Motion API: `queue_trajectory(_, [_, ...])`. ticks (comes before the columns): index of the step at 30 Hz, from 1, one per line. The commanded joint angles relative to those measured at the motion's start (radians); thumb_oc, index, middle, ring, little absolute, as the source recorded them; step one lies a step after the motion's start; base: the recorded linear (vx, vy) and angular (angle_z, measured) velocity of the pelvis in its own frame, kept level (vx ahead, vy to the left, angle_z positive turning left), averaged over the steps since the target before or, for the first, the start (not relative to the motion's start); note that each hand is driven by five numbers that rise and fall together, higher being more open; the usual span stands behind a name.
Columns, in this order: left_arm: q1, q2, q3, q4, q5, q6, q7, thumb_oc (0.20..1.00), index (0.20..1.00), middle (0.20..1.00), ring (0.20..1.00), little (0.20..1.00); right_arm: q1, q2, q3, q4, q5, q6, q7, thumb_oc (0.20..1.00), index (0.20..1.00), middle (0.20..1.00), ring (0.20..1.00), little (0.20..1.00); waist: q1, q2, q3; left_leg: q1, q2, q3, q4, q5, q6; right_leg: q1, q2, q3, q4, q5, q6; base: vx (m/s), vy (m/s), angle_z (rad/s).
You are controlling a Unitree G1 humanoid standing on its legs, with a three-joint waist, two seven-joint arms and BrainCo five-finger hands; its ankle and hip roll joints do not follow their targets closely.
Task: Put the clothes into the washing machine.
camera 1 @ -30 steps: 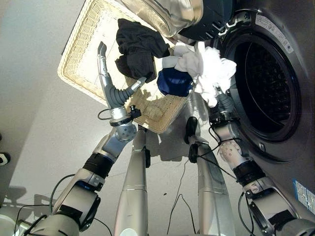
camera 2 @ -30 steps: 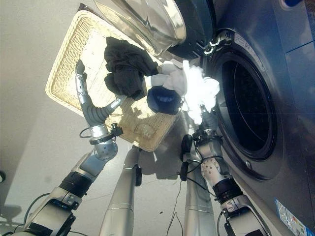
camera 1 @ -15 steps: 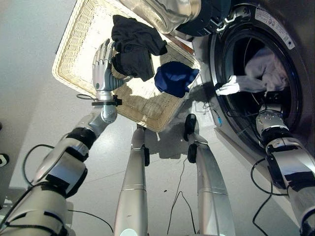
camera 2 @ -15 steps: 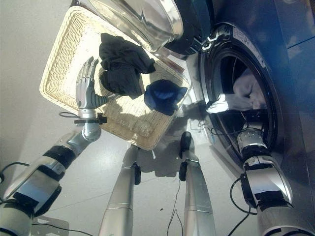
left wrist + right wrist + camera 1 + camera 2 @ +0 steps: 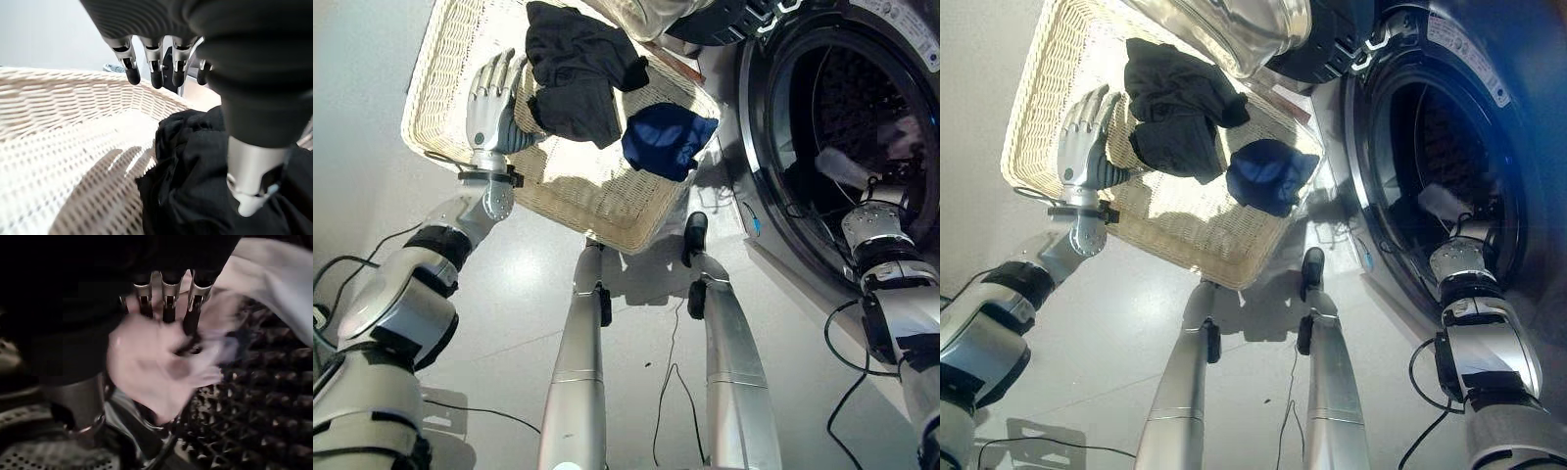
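Left hand (image 5: 489,103), fingers straight and relaxed, hovers over the wicker basket (image 5: 440,83) at its 9 o'clock edge, beside the black garments (image 5: 573,73). Blue garment (image 5: 664,140) lies at the basket's 3 o'clock. Right hand (image 5: 166,298) is inside the washing machine drum (image 5: 862,108), fingers extended against the white cloth (image 5: 151,362).

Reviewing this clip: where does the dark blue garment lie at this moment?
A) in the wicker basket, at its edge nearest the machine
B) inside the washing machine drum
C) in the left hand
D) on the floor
A: the dark blue garment rests in the wicker basket, at the rim beside the washing machine.
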Motion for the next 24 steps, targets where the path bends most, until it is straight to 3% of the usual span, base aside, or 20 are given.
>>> queue_trajectory(1, [-0.085, -0.044, 0.000, 0.055, 0.009, -0.007, 0.015, 1.000, 1.000, 1.000, 1.000, 1.000, -0.095, -0.296, 0.099, 0.024, -0.206, 0.042, -0.152, 1.000, 1.000, 1.000, 1.000, 1.000, -0.010, -0.040, -0.021, 0.041, -0.027, 0.028, 0.117, -0.173, -0.011, 0.087, 0.068, -0.052, -0.185, 0.130, 0.077, 0.00, 0.000, 0.00])
queue_trajectory(3, [-0.099, -0.051, -0.015, 0.056, 0.018, -0.003, 0.013, 1.000, 1.000, 1.000, 1.000, 1.000, -0.113, -0.293, 0.133, 0.033, -0.318, 0.076, -0.233, 1.000, 1.000, 1.000, 1.000, 1.000, -0.008, -0.038, -0.021, 0.039, -0.028, 0.027, 0.114, -0.171, -0.009, 0.086, 0.066, -0.053, -0.187, 0.132, 0.078, -0.01, -0.009, 0.03])
queue_trajectory(4, [-0.118, -0.054, -0.041, 0.052, 0.021, 0.003, 0.013, 1.000, 1.000, 1.000, 1.000, 1.000, -0.141, -0.292, 0.183, 0.026, -0.417, 0.143, -0.328, 1.000, 1.000, 1.000, 1.000, 1.000, -0.007, -0.038, -0.021, 0.034, -0.031, 0.026, 0.113, -0.169, -0.009, 0.083, 0.066, -0.053, -0.192, 0.136, 0.079, -0.01, -0.016, 0.06])
queue_trajectory(5, [-0.119, -0.054, -0.040, 0.052, 0.020, 0.003, 0.013, 1.000, 1.000, 1.000, 1.000, 1.000, -0.144, -0.292, 0.185, 0.025, -0.421, 0.145, -0.333, 1.000, 1.000, 1.000, 1.000, 1.000, -0.008, -0.037, -0.021, 0.033, -0.030, 0.026, 0.113, -0.169, -0.009, 0.083, 0.066, -0.053, -0.192, 0.136, 0.079, -0.01, -0.019, 0.05])
queue_trajectory(6, [-0.131, -0.054, -0.050, 0.044, 0.025, 0.008, 0.011, 1.000, 1.000, 1.000, 1.000, 1.000, -0.161, -0.294, 0.219, 0.036, -0.476, 0.196, -0.378, 1.000, 1.000, 1.000, 1.000, 1.000, -0.006, -0.038, -0.021, 0.028, -0.032, 0.025, 0.114, -0.168, -0.007, 0.080, 0.065, -0.054, -0.193, 0.137, 0.080, 0.00, 0.000, 0.00])
queue_trajectory(8, [-0.155, -0.054, -0.067, 0.040, 0.018, 0.015, 0.001, 1.000, 1.000, 1.000, 1.000, 1.000, -0.188, -0.296, 0.268, 0.051, -0.570, 0.269, -0.408, 1.000, 1.000, 1.000, 1.000, 1.000, -0.004, -0.038, -0.021, 0.025, -0.033, 0.023, 0.112, -0.167, -0.005, 0.078, 0.066, -0.055, -0.196, 0.140, 0.081, 0.00, 0.000, 0.00])
queue_trajectory(10, [-0.178, -0.054, -0.079, 0.043, 0.016, 0.017, -0.006, 1.000, 1.000, 1.000, 1.000, 1.000, -0.223, -0.297, 0.328, 0.061, -0.674, 0.386, -0.430, 1.000, 1.000, 1.000, 1.000, 1.000, -0.005, -0.040, -0.021, 0.019, -0.033, 0.024, 0.117, -0.169, -0.005, 0.074, 0.067, -0.054, -0.197, 0.142, 0.084, 0.00, 0.000, 0.00])
queue_trajectory(13, [-0.202, -0.051, -0.090, 0.049, 0.003, 0.010, -0.020, 1.000, 1.000, 1.000, 1.000, 1.000, -0.272, -0.295, 0.389, 0.078, -0.692, 0.445, -0.432, 1.000, 1.000, 1.000, 1.000, 1.000, -0.004, -0.039, -0.021, 0.013, -0.029, 0.023, 0.119, -0.172, -0.006, 0.071, 0.067, -0.056, -0.196, 0.138, 0.084, -0.01, 0.004, -0.01])
queue_trajectory(24, [-0.283, -0.078, -0.102, 0.105, 0.011, 0.001, -0.025, 1.000, 1.000, 1.000, 1.000, 1.000, -0.297, -0.221, 0.432, 0.096, -0.759, 0.480, -0.345, 1.000, 1.000, 1.000, 1.000, 1.000, -0.008, -0.047, -0.021, -0.002, -0.021, 0.022, 0.110, -0.172, -0.010, 0.055, 0.070, -0.056, -0.196, 0.135, 0.089, 0.00, 0.000, 0.00])
